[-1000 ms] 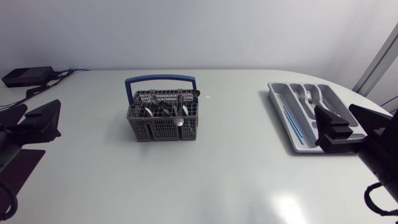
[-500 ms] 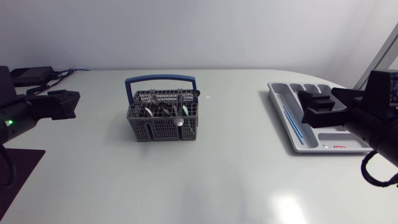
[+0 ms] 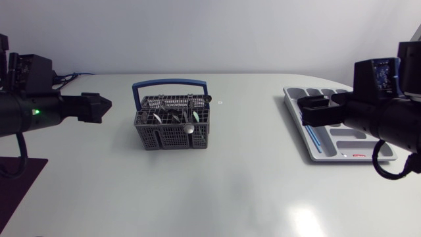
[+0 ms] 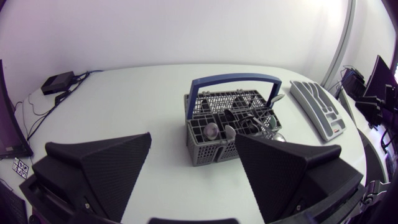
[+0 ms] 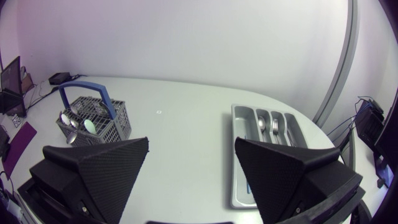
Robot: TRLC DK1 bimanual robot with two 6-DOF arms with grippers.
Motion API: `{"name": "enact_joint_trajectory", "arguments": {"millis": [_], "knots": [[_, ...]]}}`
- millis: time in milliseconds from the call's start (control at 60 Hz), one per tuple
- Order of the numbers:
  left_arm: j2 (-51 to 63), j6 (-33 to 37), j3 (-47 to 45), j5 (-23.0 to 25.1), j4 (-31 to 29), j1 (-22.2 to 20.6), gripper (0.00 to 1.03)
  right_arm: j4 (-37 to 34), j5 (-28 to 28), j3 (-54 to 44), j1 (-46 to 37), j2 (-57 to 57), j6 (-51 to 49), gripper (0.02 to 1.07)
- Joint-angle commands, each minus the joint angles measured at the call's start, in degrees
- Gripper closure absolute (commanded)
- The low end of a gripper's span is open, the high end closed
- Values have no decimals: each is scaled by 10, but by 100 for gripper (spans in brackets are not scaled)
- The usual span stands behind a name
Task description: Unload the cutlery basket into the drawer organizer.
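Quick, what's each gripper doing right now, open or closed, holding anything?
Left gripper: open, holding nothing.
Right gripper: open, holding nothing.

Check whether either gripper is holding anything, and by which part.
Nothing is held. The left gripper and the right gripper are both open and empty, touching neither the cutlery basket nor the drawer organizer.
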Motion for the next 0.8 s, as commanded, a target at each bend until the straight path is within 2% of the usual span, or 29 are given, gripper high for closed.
{"name": "enact_joint_trajectory", "arguments": {"millis": [0,217,500,783], "knots": [[38,25,39,5,-18,-6,10,-28,3,35,11,35,12,7],[66,63,67,21,-19,-33,6,-89,-8,91,21,109,-9,7],[125,91,93,21,-31,-84,8,-132,-116,132,8,175,-47,7],[181,98,124,26,-45,-112,8,-152,-138,164,22,223,-78,7]]}}
